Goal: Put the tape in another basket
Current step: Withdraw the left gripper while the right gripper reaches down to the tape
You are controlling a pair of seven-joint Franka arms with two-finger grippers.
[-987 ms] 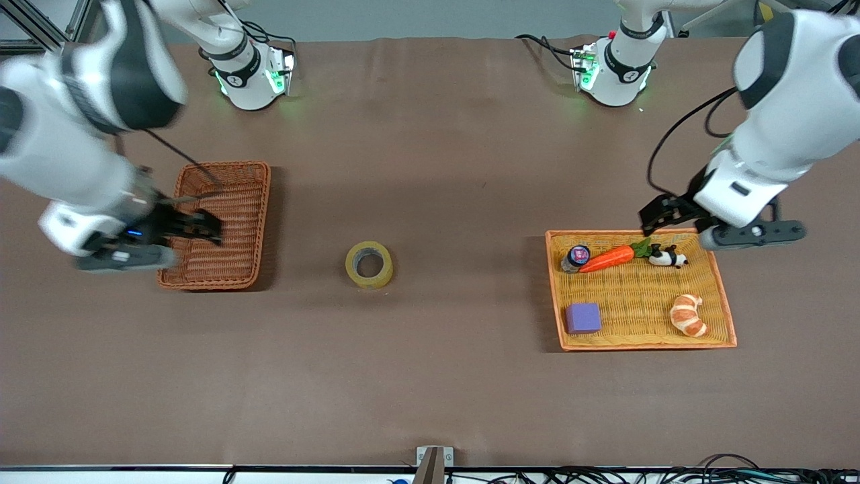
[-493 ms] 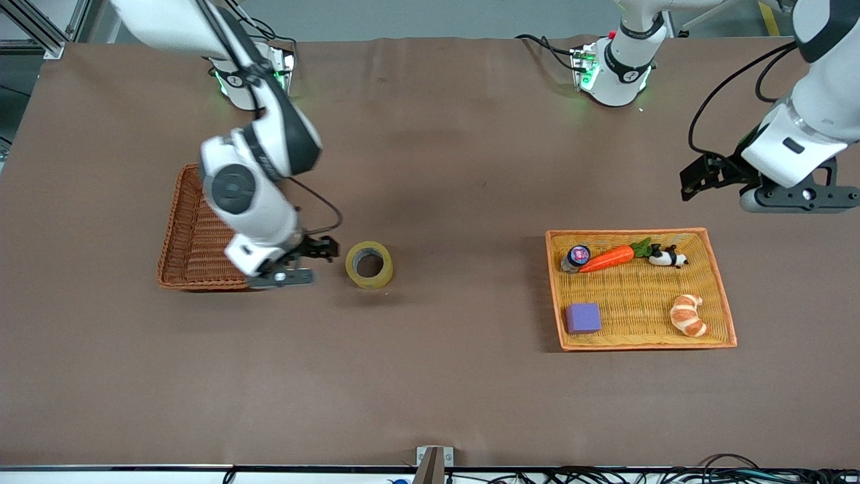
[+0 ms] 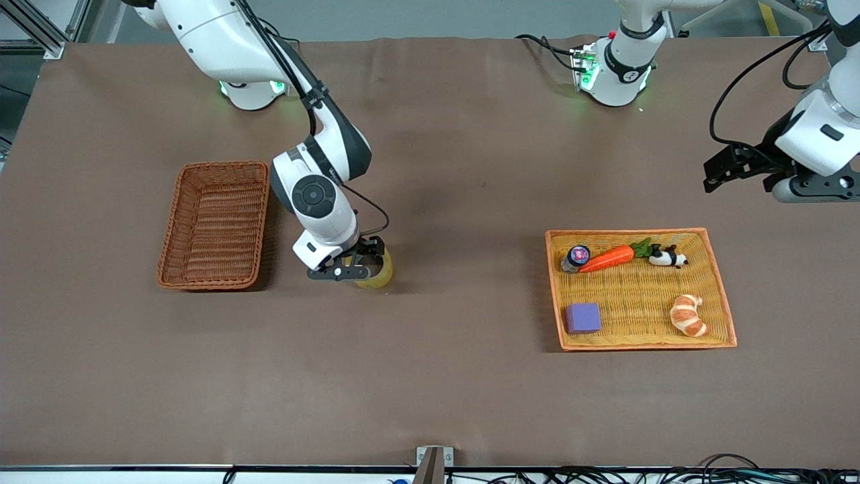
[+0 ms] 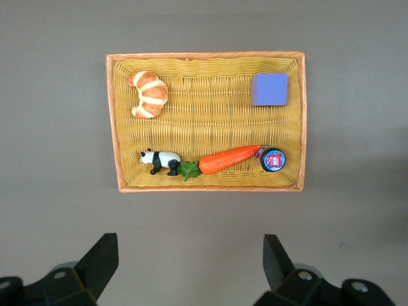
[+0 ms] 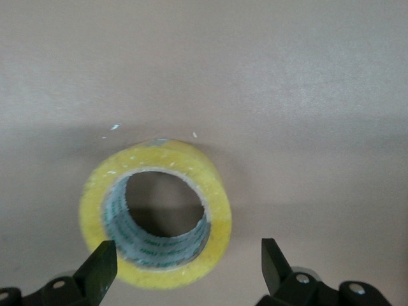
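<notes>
Right gripper (image 3: 363,263) hangs low over the tape (image 3: 380,272), fingers (image 5: 99,271) spread apart with the roll still below them, nothing clamped. The tape lies flat on the table (image 3: 430,376), hole up, between the basket (image 3: 215,225) and the tray (image 3: 641,336), closer to the basket. Left gripper (image 3: 739,171) waits high toward its own end, jaws wide, looking down on the tray with its carrot (image 4: 228,159), panda (image 4: 159,160), croissant (image 4: 148,94) and purple block (image 4: 269,88).
</notes>
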